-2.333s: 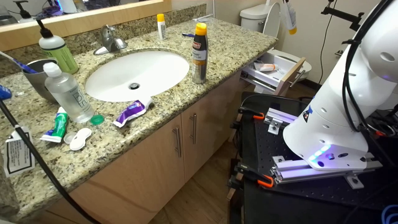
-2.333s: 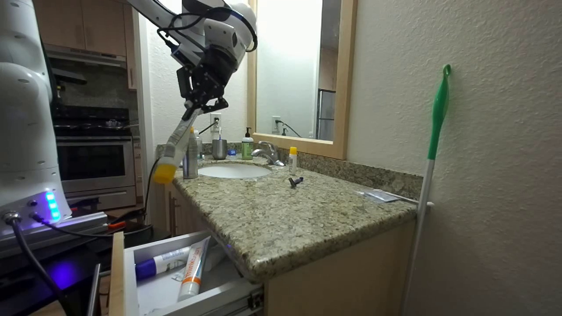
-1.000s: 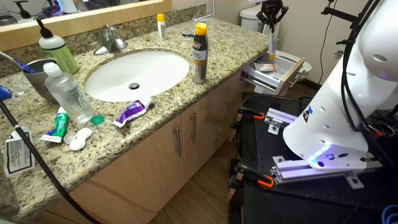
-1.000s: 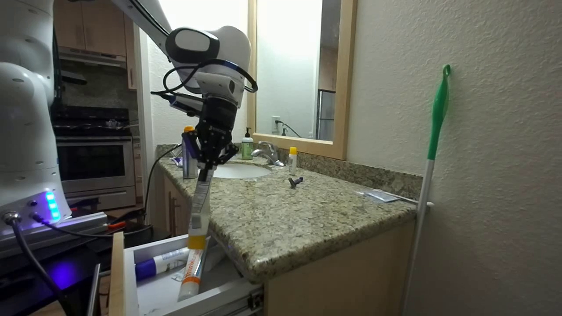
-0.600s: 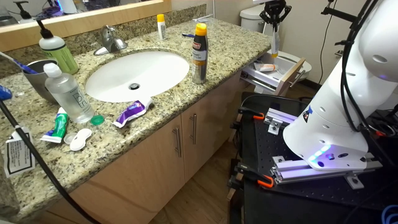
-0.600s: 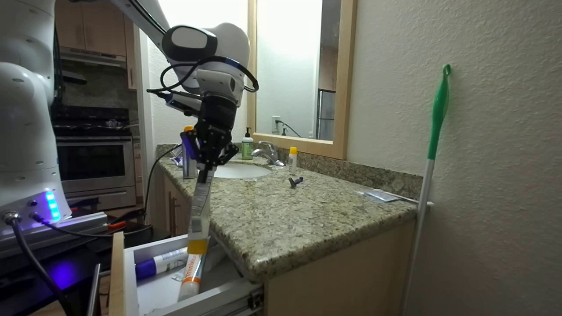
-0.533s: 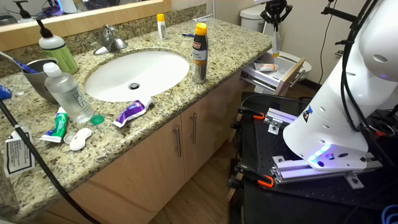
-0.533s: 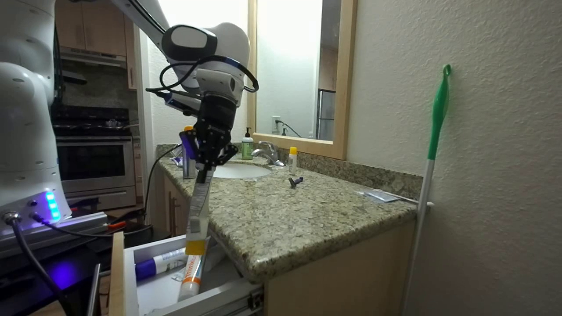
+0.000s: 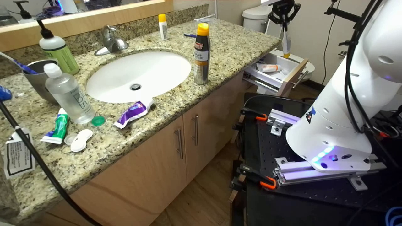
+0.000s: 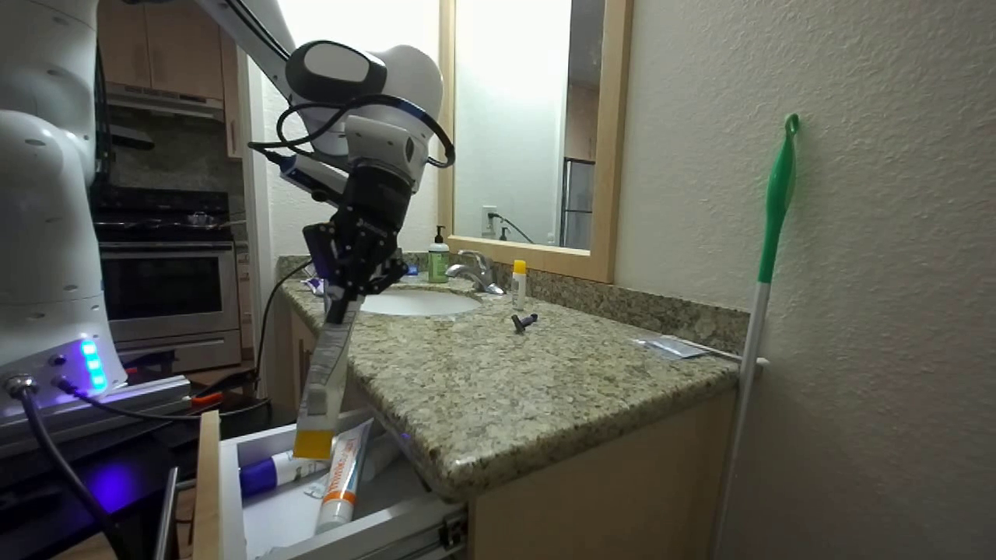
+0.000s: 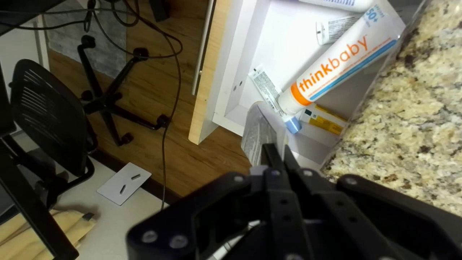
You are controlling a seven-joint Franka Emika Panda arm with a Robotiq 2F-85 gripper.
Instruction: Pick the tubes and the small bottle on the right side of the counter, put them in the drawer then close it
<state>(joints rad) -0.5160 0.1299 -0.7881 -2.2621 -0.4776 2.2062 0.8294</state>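
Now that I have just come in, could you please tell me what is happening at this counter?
The robot's gripper holds a whitish tube with a yellow cap, cap downward, at the open drawer; it is not yet laid inside. In the drawer lies a thinkbaby tube. A small white bottle with a yellow cap stands on the counter, so the bottle and closing the drawer seem to remain.

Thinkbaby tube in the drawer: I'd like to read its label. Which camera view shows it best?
The wrist view: the thinkbaby tube appears large there, its orange name clear. Both exterior views show it in the drawer too, but smaller, its lettering harder to read.
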